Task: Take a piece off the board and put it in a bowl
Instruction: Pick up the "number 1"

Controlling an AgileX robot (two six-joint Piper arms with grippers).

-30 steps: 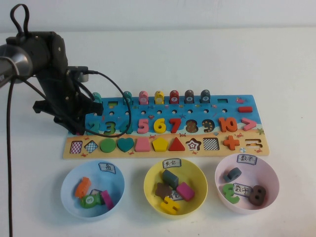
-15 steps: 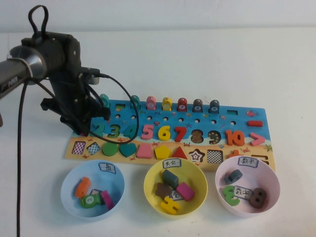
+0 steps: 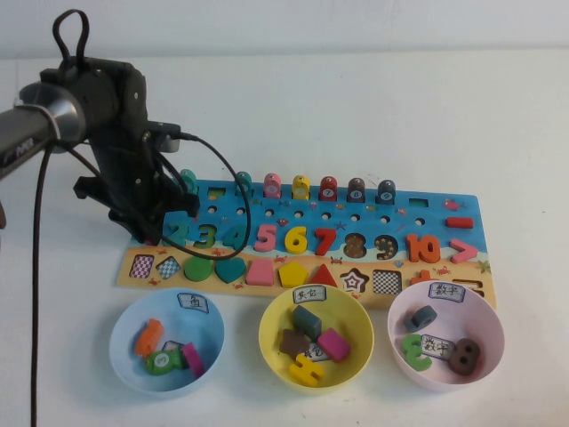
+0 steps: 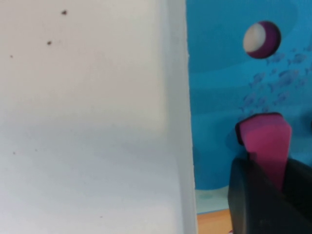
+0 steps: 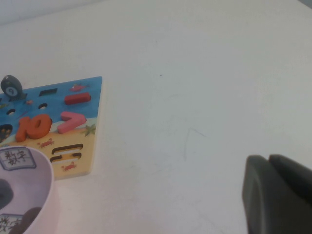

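My left gripper (image 3: 147, 233) is down at the left end of the board (image 3: 436, 206). In the left wrist view the left gripper (image 4: 265, 163) is shut on the pink numeral "1" piece (image 4: 265, 139), which stands just over the board's blue surface (image 4: 219, 87). In the high view the arm hides the piece. The pale pink bowl (image 3: 487, 311) stands in front of the board's right end and holds several pieces. My right gripper (image 5: 270, 163) is shut and empty over bare table, right of the board (image 5: 92, 97) and the pink bowl (image 5: 46, 180).
A light blue bowl (image 3: 124, 320) and a yellow bowl (image 3: 271, 313), both with pieces inside, stand in front of the board. Coloured pegs (image 3: 300, 187) line the board's far edge. The left arm's cable (image 3: 233, 191) loops over the board's left part.
A second ago the board lay straighter; its right end has since slid nearer the bowls while the left arm stayed over its left end. Nothing has moved in the last half second.
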